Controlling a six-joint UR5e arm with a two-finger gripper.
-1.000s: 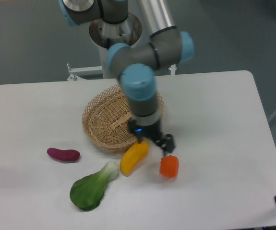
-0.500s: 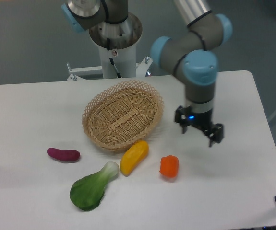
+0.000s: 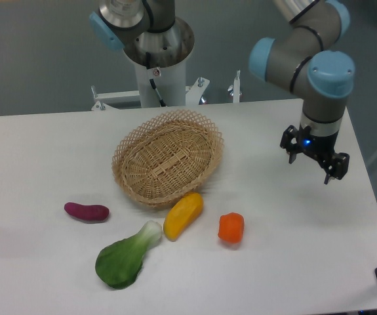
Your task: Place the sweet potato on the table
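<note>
The sweet potato (image 3: 86, 211), a small magenta-purple oblong, lies flat on the white table (image 3: 37, 151) at the left, in front of the basket's left side. My gripper (image 3: 309, 166) hangs far off at the right side of the table, above its surface, open, with nothing between its black fingers. It is well apart from the sweet potato.
An empty woven wicker basket (image 3: 167, 157) stands mid-table. In front of it lie a yellow oblong vegetable (image 3: 183, 214), an orange lump (image 3: 231, 228) and a green leafy vegetable (image 3: 126, 257). The arm's base column (image 3: 157, 62) rises behind the table.
The arm has swung from the basket's front edge, near the yellow and orange pieces, away to the right side of the table. The vegetables and sweet potato have not moved.
</note>
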